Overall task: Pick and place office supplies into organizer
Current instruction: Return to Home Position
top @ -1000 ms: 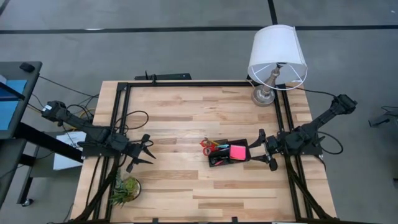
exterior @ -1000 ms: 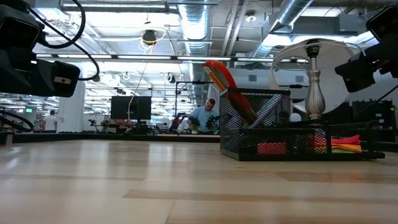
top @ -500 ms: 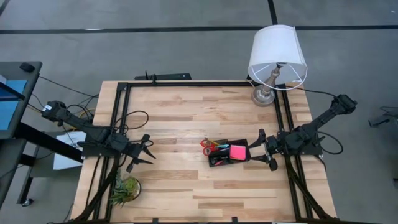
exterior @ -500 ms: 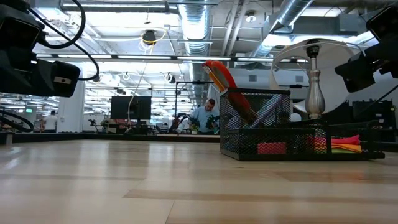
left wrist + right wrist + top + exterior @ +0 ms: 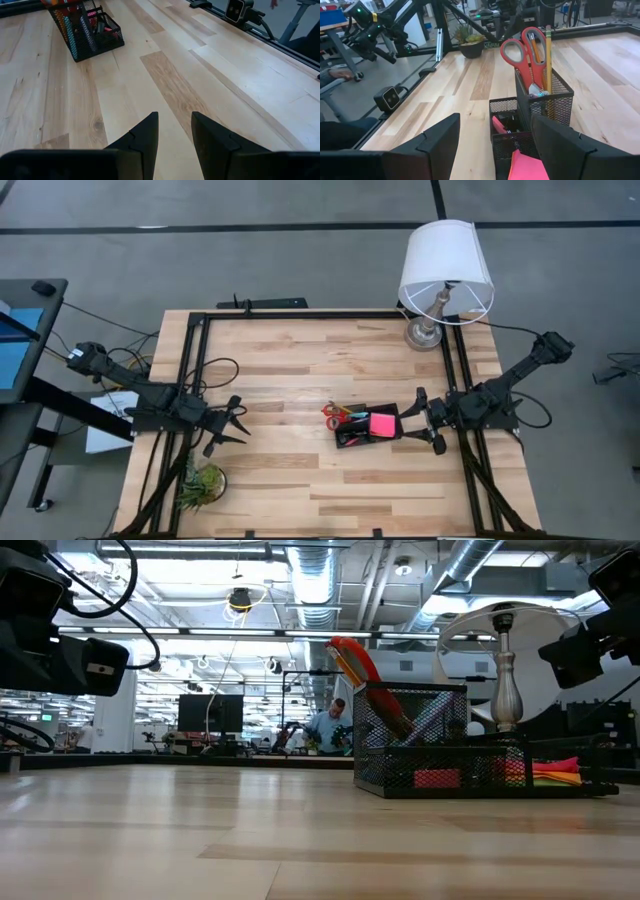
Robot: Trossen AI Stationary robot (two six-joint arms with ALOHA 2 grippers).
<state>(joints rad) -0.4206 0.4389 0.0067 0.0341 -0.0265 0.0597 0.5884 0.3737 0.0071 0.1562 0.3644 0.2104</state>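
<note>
The supplies sit in the organizer [image 5: 348,442] mid-table, scissors [image 5: 333,416] upright, sticky pad [image 5: 381,424] flat — so the right gripper [image 5: 414,423] just beside it and the left gripper [image 5: 240,426] well apart hang empty, fingers spread.

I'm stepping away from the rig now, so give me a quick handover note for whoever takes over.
Left gripper: open, empty, over the left side of the table.
Right gripper: open, empty, just right of the organizer.
In the organizer: scissors and pencil upright, pink sticky notes lying flat.
Done: no loose supplies show on the table.
Left: likely only parking both arms.
</note>
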